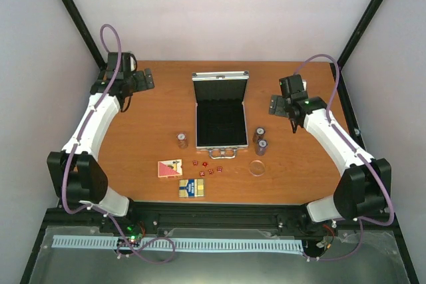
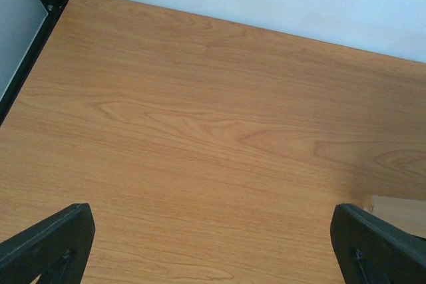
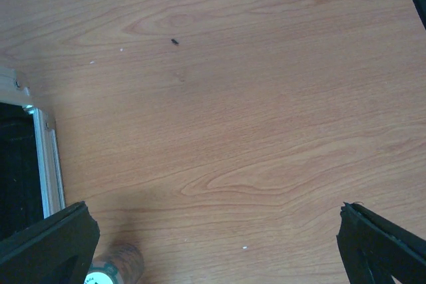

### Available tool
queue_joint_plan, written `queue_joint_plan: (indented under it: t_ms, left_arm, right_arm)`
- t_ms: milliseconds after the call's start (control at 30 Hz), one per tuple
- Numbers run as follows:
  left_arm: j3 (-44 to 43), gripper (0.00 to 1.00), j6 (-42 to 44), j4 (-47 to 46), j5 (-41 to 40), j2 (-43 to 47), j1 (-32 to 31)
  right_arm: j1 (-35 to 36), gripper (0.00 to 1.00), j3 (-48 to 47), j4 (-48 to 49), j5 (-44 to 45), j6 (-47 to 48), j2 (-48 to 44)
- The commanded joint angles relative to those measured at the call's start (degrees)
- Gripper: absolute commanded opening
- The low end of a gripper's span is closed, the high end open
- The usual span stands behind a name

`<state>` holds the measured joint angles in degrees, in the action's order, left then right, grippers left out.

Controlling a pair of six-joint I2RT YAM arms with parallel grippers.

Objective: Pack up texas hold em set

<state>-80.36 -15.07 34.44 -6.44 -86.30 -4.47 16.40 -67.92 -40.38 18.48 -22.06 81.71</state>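
The silver aluminium case [image 1: 220,139] lies open at the table's middle, black lining up, lid upright at the back. One chip stack [image 1: 182,140] stands left of it and two chip stacks [image 1: 261,140] stand right of it. Two card decks [image 1: 170,168] [image 1: 192,187], tiny red dice [image 1: 205,166] and the clear disc [image 1: 257,167] lie in front. My left gripper [image 1: 141,79] is open and empty over bare wood [image 2: 213,251] at the back left. My right gripper [image 1: 281,105] is open and empty [image 3: 216,247], right of the case rim [image 3: 48,164], with a chip stack [image 3: 116,267] by its left finger.
The black frame posts [image 1: 80,24] and white walls close in the table at the back and sides. The table's back left corner and black rail [image 2: 33,38] show in the left wrist view. A black rail [image 1: 219,217] runs along the near edge.
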Motion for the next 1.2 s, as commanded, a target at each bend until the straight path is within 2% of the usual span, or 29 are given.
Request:
queue_joint_plan:
  t_ms: [0,467,833,1167]
  left_arm:
    - [-3.87,1.0,-0.75,-0.16,-0.57,-0.92,-0.22]
    - [-3.06,1.0,-0.49,-0.18,-1.81,-0.87,-0.2]
    - [-1.26,1.0,-1.18,-0.45,-1.49,-0.49,-0.19]
    - [-0.15,1.0,-0.98,-0.84,-1.16,-0.37,-0.19]
  right_arm:
    - [0.55,1.0,1.64,2.05,-2.3,4.69,-2.4]
    - [0.56,1.0,-0.53,-1.41,-7.06,9.06,-0.2]
    - [0.88,0.79,-2.52,-5.61,-19.6,15.7,5.72]
    - [2.27,0.77,-0.99,-3.13,-24.69,14.12,11.8]
